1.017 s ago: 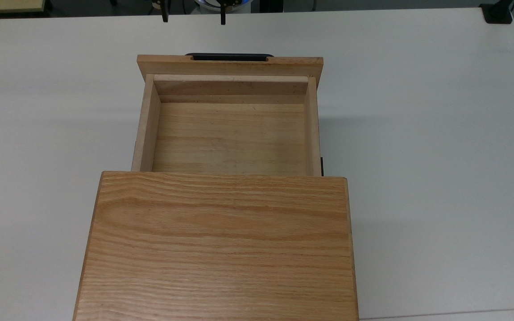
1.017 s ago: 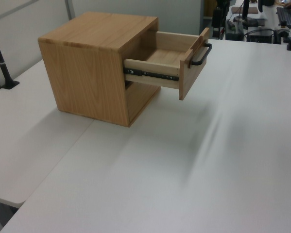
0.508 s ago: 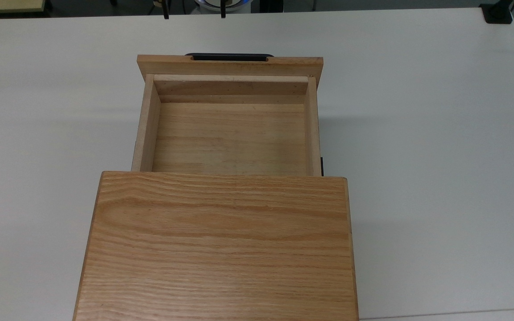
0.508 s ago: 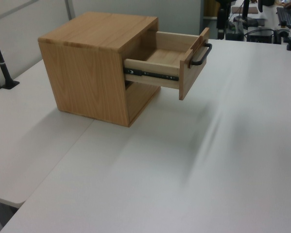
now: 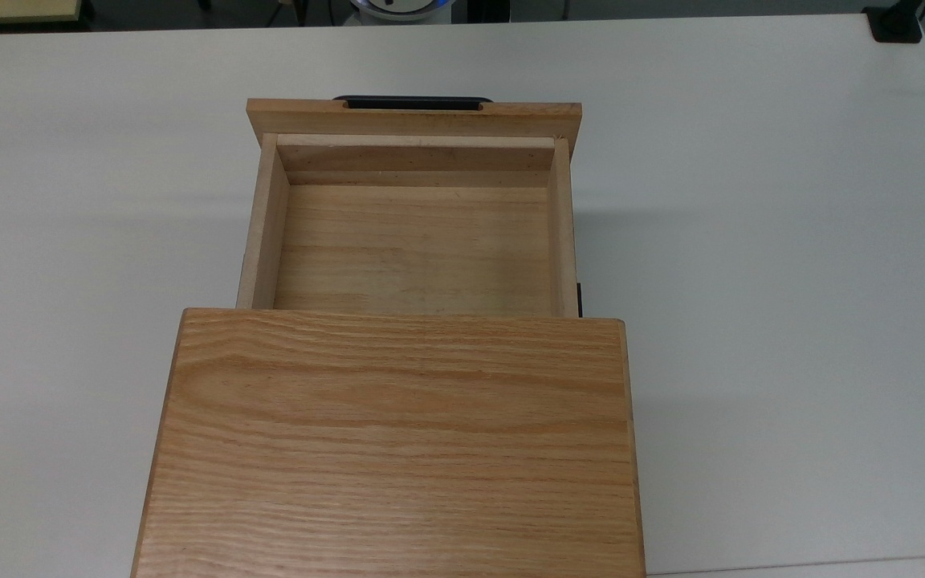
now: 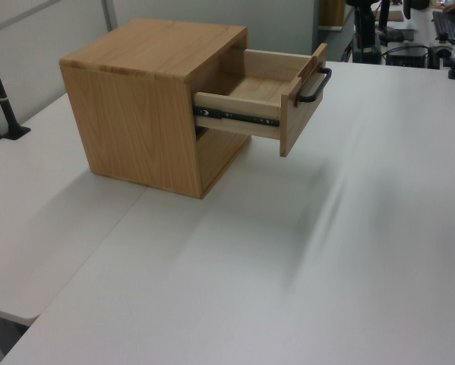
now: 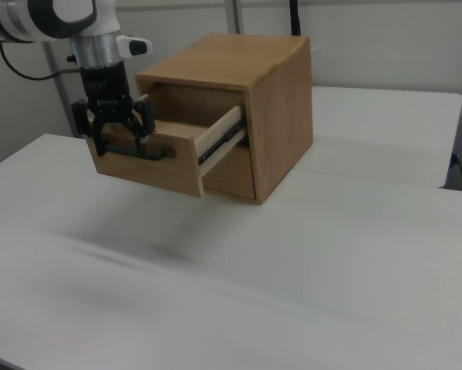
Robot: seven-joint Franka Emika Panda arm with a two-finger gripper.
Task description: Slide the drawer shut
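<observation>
In the right view, the claw (image 7: 116,129) hangs at the far left, pointing down, its black fingers (image 7: 142,123) spread apart in front of the drawer's front panel and at the handle's level. Whether it touches the wood or the handle cannot be told.

To the claw's right in that view, the drawer (image 7: 169,158) sticks well out of the cabinet (image 7: 254,100), with a dark slide rail showing along its side. The cabinet stands on the white surface (image 7: 308,262).

In the top view, the drawer (image 5: 414,241) lies open and bare inside, its front panel toward the top of the picture with the handle (image 5: 410,102) just beyond it. The cabinet (image 5: 398,441) fills the lower middle, and the surface (image 5: 751,241) spreads to both sides.

In the left view, the cabinet (image 6: 147,99) sits at the left, and the drawer (image 6: 269,91) juts out to its right, with the handle (image 6: 316,85) on the outer face, above the surface (image 6: 288,266).
</observation>
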